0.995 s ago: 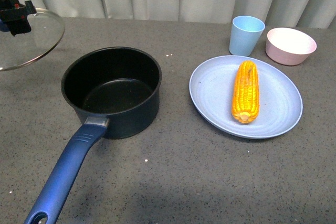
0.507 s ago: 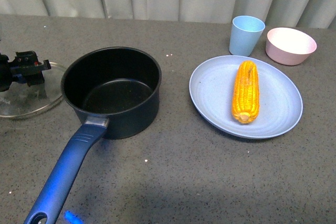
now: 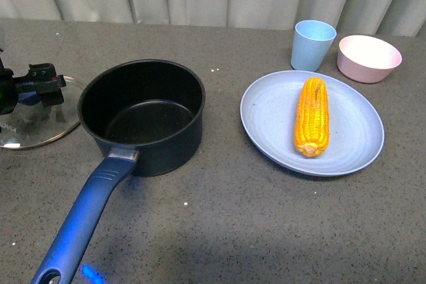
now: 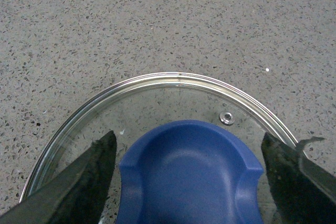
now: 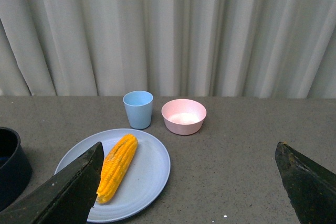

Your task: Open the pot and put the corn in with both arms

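Observation:
The dark navy pot (image 3: 141,114) stands uncovered at centre left, its long blue handle (image 3: 86,217) pointing toward me. Its glass lid (image 3: 33,124) lies flat on the table just left of it. My left gripper (image 3: 38,86) hovers open over the lid. In the left wrist view its fingers (image 4: 79,182) stand apart on either side of the blue knob (image 4: 189,177), not touching it. The corn (image 3: 312,116) lies on a light blue plate (image 3: 363,147) to the right. My right gripper (image 5: 189,148) is open in the air, with the corn (image 5: 117,166) below and ahead of it.
A light blue cup (image 3: 313,44) and a pink bowl (image 3: 369,58) stand behind the plate, near the curtain. The right wrist view shows the pot's rim (image 5: 10,166) at its edge. The grey speckled tabletop (image 3: 233,231) stretches out in front.
The lid has come down from the air at the far left onto the table beside the pot. The left gripper now stands open about the knob.

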You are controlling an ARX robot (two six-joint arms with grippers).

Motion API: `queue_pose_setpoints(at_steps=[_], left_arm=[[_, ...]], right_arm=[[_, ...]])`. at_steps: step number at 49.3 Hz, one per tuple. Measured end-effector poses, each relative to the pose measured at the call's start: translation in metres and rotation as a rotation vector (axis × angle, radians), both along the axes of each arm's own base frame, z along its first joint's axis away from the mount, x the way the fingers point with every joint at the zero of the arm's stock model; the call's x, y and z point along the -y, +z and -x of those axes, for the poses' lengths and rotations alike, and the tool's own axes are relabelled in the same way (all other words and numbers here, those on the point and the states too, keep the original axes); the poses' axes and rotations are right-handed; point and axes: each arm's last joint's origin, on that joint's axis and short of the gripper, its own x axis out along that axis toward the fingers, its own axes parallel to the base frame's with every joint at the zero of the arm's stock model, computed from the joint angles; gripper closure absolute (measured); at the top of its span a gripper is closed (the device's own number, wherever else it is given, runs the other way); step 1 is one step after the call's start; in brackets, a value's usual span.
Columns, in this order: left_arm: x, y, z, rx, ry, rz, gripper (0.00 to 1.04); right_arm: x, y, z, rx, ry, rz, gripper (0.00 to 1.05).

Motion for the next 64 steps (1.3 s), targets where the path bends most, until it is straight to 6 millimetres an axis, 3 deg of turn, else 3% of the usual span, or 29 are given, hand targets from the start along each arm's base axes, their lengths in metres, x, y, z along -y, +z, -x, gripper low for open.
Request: queue_pose_setpoints(at_steps=[5,9,15,22,30,34,42,62,64], left_arm=[[-0.001,0.008,0.002,0.013,-0.005,0.021,0.05],[-0.001,0.023,0.007,0.029,0.002,0.027,0.07],[-0.005,0.064,0.026,0.092,0.016,0.019,0.06],[-0.014,0.115,0.067,0.216,0.025,0.042,0.06],[-0.016,0.134,0.108,0.247,0.035,0.069,0.06],[-0.015,0.138,0.116,0.267,0.014,0.066,0.08],[-0.001,0.141,0.137,0.438,-0.146,-0.025,0.33],[0.028,0.141,0.193,0.445,-0.165,-0.059,1.01],[0.030,0.142,0.197,0.446,-0.164,-0.062,1.01]], right_arm=[[0.000,0.000,0.000,0.000,0.000,0.000,0.09],[0.000,0.000,0.000,0.000,0.000,0.000,0.09],[0.000,0.000,0.000,0.000,0.000,0.000,0.09],[0.000,0.000,0.000,0.000,0.000,0.000,0.09],[0.000,0.000,0.000,0.000,0.000,0.000,0.09],[0.000,0.000,0.000,0.000,0.000,0.000,0.09],[0.000,0.000,0.000,0.000,0.000,0.000,0.09],[0.000,0.000,0.000,0.000,0.000,0.000,0.09],[0.000,0.000,0.000,0.000,0.000,0.000,0.09]])
